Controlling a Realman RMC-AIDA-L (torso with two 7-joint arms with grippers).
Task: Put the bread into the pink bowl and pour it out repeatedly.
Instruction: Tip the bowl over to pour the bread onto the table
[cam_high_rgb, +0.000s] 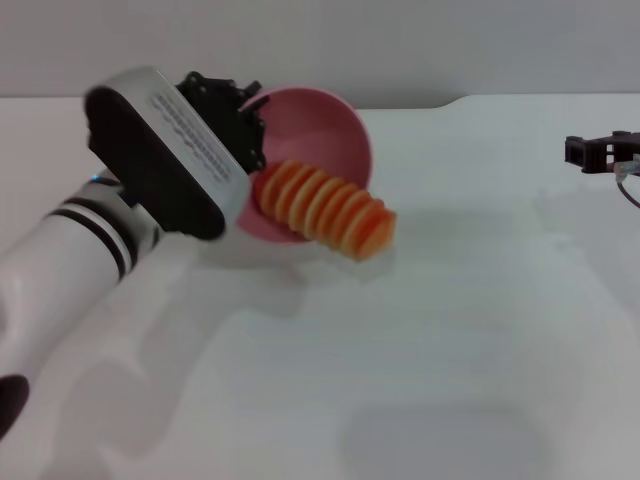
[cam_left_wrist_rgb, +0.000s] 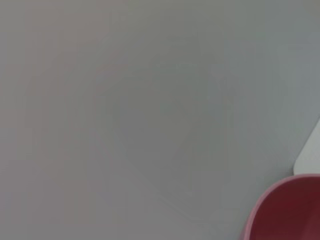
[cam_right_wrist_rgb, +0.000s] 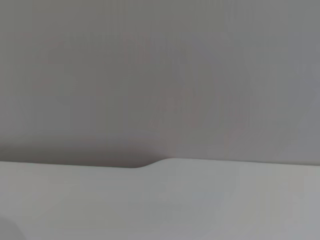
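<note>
Mid-pour right now. Round, deep, glossy pink plastic bowl (cam_high_rgb: 335, 125) tipped way over on its side, mouth facing the robot's right, rim held by the left claw (cam_high_rgb: 252, 120), clamped on it near the top edge as far as the head view lets on. Ridged orange-golden toy bread loaf (cam_high_rgb: 325, 205) sliding out, one end still inside the bowl, the other poking past the lip and hanging well above the white tabletop (cam_high_rgb: 450, 330).

Stuff that could go sideways from here:
- Loaf rolling once free. Rounded ridges, slick tabletop, so probably wandering off toward the near edge or out of easy reach.
- Loaf jamming across the rim, being about as long as the bowl is wide, then dropping all at once on a further tilt.
- Glossy rim slipping in the grip under that sideways load.

Right claw (cam_high_rgb: 600, 150) parked far off to the right, above the tabletop; can't tell how wide.
</note>
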